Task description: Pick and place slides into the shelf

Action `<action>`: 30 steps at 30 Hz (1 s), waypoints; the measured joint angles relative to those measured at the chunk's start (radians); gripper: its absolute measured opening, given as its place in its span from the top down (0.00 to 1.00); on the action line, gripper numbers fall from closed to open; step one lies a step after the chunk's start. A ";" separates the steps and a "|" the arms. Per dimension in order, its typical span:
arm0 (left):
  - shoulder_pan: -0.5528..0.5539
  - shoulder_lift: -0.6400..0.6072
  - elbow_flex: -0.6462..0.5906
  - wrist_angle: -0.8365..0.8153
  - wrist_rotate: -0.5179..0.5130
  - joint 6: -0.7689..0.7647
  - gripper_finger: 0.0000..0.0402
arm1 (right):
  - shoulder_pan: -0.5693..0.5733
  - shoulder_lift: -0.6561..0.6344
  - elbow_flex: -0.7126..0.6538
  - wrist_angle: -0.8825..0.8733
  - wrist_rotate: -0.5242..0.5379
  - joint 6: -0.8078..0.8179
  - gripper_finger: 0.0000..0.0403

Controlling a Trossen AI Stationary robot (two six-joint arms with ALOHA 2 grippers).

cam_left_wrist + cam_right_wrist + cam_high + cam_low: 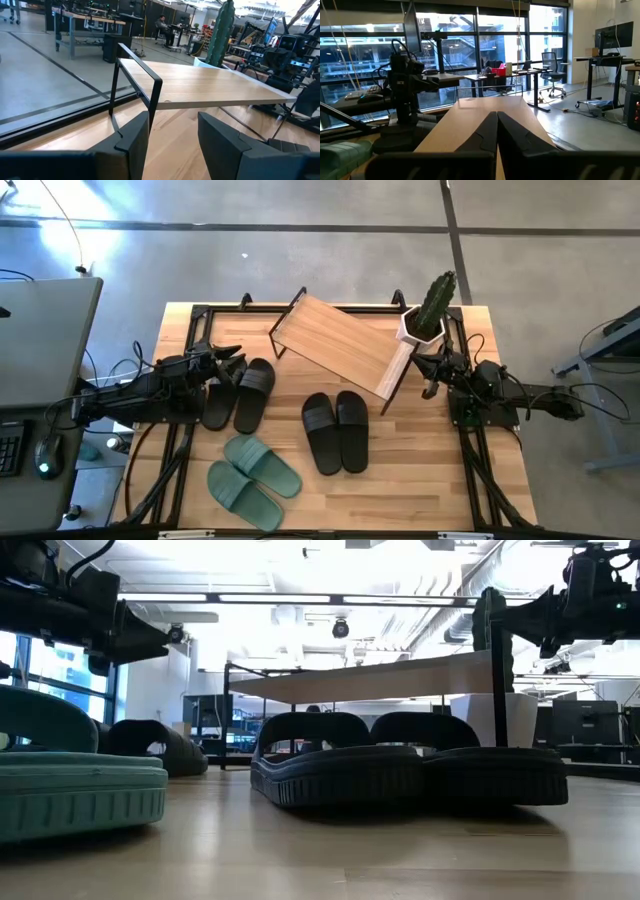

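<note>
Your left gripper [234, 357], fingers partly open, hovers above the left black slides [240, 393], while your right gripper [428, 370], fingers pressed together, sits by the shelf [340, 341].

Overhead looks down; low level; both share shelf [335, 340].

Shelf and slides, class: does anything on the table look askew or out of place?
Yes. The shelf sits at an angle to the table's edges, one end close against the potted cactus. The green slides also lie slanted, like the left black pair. No slide is on the shelf.
</note>
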 joint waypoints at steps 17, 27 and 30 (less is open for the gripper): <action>0.000 0.000 0.000 0.000 0.000 0.000 0.62 | 0.000 0.000 0.000 0.000 0.000 0.000 1.00; 0.000 0.000 0.000 0.000 0.000 0.000 0.62 | 0.000 0.000 0.000 0.000 0.000 0.000 1.00; 0.000 0.000 0.000 0.001 0.002 -0.019 0.62 | 0.000 0.000 0.000 0.000 0.000 0.000 1.00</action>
